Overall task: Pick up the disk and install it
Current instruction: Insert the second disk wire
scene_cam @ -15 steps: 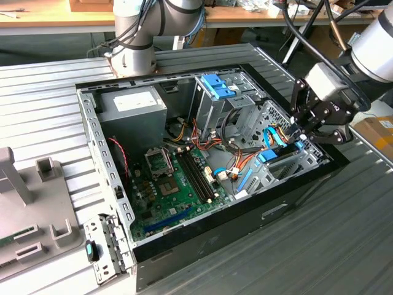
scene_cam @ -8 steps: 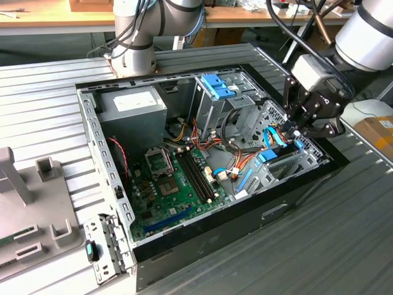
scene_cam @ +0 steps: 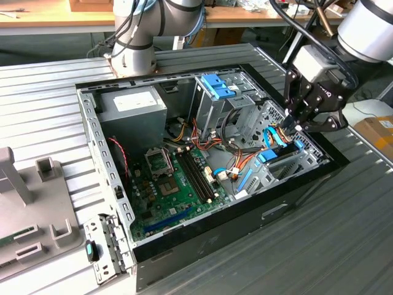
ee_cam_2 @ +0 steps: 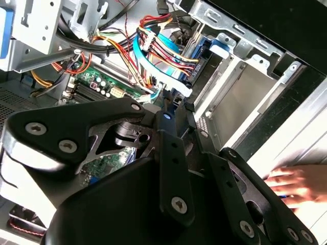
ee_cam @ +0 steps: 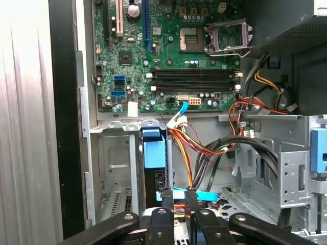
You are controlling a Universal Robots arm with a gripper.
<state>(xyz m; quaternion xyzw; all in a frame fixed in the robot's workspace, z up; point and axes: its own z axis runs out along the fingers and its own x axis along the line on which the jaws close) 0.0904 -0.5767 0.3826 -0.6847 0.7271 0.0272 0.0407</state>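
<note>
The disk [scene_cam: 279, 152] stands on edge in the drive bay at the front corner of the open computer case [scene_cam: 92, 141], on the exterior view's right, its light blue bracket showing at both ends. In the first wrist view the disk [ee_cam: 154, 176] is edge-on, dark with a blue bracket cap. My gripper [scene_cam: 290, 127] hangs just above the disk's far end. Its fingers [ee_cam: 167, 209] stand close together with a narrow gap, slightly open, and nothing shows clamped between them. My gripper [ee_cam: 180, 196] has a flat blue cable crossing behind its tips. The second wrist view shows my gripper [ee_cam_2: 176, 112] over bundled cables.
A grey power-supply box [scene_cam: 132, 107] sits at the case's back. A tall metal cage with a blue latch [scene_cam: 218, 86] stands beside the bay. Coloured cables [ee_cam: 204, 148] run next to the disk, the green motherboard [scene_cam: 175, 184] lies below. A person's hand [ee_cam_2: 296, 186] rests outside the case.
</note>
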